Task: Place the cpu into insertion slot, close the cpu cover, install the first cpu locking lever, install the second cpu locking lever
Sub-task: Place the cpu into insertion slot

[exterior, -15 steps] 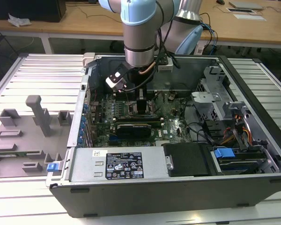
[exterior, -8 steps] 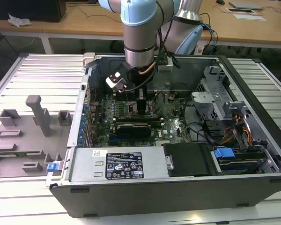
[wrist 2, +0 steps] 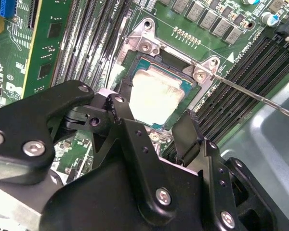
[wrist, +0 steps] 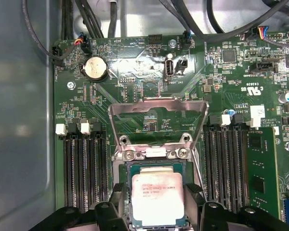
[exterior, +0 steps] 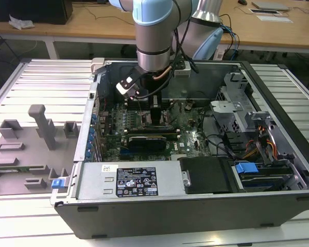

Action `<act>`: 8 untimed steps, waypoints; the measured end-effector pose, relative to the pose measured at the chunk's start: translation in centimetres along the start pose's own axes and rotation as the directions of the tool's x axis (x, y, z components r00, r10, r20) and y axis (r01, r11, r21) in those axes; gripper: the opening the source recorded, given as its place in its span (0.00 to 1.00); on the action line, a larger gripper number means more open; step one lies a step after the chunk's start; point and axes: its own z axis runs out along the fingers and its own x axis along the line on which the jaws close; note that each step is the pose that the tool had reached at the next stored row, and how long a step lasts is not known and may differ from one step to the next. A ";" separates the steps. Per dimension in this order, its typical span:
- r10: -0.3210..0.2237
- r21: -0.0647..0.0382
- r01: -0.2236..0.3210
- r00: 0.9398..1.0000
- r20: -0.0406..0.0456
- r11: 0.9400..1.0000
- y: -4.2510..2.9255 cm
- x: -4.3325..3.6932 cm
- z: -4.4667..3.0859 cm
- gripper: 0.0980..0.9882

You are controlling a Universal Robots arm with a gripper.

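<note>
Gripper (exterior: 155, 117) hangs straight down inside the open computer case (exterior: 278, 98), directly over the insertion slot (wrist: 154, 163). It is open and not clamped on the cpu (wrist: 157, 202). The cpu lies flat in that slot with its pale metal top up. It is square, so it has no long axis, and its edges run parallel to the slot's frame. The cpu cover (wrist: 156, 105) stands raised on the slot's side away from the gripper. Black memory slots (wrist: 84, 168) flank the slot, and a thin metal lever (wrist 2: 255, 96) juts out from one of its corners. To the exterior view's left of the slot, outside the case, sits a grey fixture tray (exterior: 20, 159), and to its right a drive cage (exterior: 237, 103). The case rests on a slatted metal table (exterior: 298, 87), with wooden desks (exterior: 92, 23) behind.
</note>
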 end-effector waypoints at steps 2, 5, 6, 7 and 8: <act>0.000 0.000 0.000 1.000 0.000 1.000 0.00 0.00 -0.02 0.56; 0.000 0.000 0.000 1.000 0.000 1.000 0.00 0.00 -0.05 0.28; 0.000 0.000 0.000 1.000 0.000 1.000 0.00 0.00 -0.05 0.28; 0.000 0.000 0.000 1.000 0.000 1.000 0.00 0.00 -0.05 0.21; 0.000 0.000 0.000 1.000 0.000 1.000 0.00 0.00 -0.06 0.14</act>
